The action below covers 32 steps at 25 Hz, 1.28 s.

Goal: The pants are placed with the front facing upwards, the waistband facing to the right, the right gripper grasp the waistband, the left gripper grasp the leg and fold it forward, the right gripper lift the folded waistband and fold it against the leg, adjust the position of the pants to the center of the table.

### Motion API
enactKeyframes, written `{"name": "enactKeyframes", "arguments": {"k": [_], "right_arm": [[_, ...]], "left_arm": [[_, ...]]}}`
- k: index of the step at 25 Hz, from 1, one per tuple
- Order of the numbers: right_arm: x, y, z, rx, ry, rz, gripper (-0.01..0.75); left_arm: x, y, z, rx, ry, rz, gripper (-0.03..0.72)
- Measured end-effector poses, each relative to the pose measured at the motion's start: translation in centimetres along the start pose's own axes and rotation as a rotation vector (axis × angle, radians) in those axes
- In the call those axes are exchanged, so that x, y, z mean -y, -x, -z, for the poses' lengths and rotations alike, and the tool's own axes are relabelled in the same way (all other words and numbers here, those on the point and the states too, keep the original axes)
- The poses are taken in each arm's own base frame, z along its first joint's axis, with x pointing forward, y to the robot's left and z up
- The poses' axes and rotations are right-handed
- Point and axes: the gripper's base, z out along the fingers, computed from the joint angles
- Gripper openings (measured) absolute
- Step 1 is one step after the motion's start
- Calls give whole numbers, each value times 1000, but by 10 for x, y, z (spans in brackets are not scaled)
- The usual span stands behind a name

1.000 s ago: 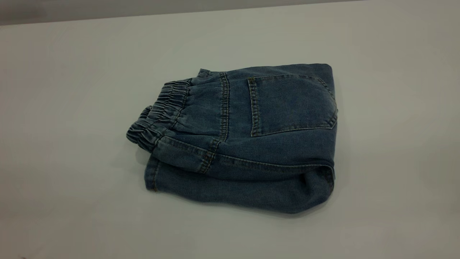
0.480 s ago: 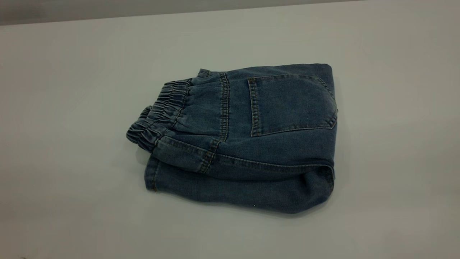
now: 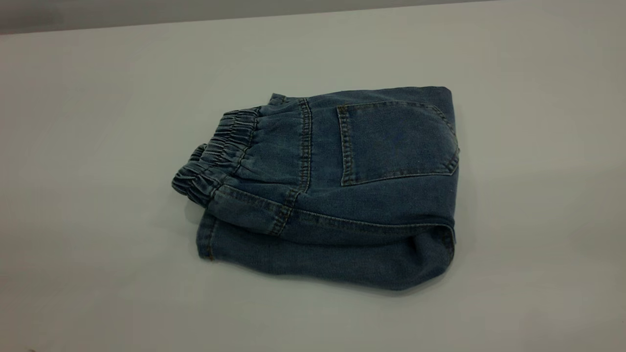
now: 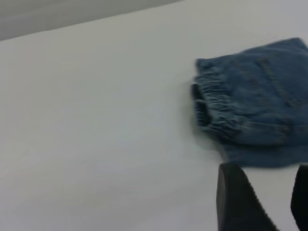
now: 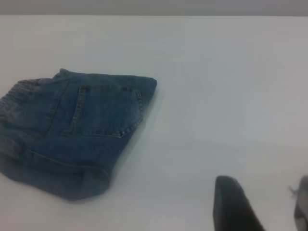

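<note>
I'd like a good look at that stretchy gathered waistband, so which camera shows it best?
The exterior view: the waistband lies near the middle, its gathers plain, atop the folded pants. The left wrist view shows it smaller and softer. The right wrist view catches only part of it at the picture's edge.

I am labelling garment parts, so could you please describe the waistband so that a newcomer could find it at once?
On the plain white-grey table lies one folded pair of blue denim pants. At the bundle's left end in the exterior view, the waistband is a gathered, ruffled elastic denim strip. Its puckered ridges set it apart from the smooth panel and stitched patch pocket beside it.
</note>
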Motion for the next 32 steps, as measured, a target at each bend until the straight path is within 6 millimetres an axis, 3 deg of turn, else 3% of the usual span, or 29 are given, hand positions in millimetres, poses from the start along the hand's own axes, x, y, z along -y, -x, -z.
{"name": "enactKeyframes", "arguments": {"k": [6, 32], "right_arm": [[0, 0, 0, 0, 1, 0, 239], [0, 0, 0, 0, 1, 0, 239]], "left_arm": [[1, 1, -2, -2, 135, 71, 288], [0, 1, -2, -2, 117, 60, 288]]}}
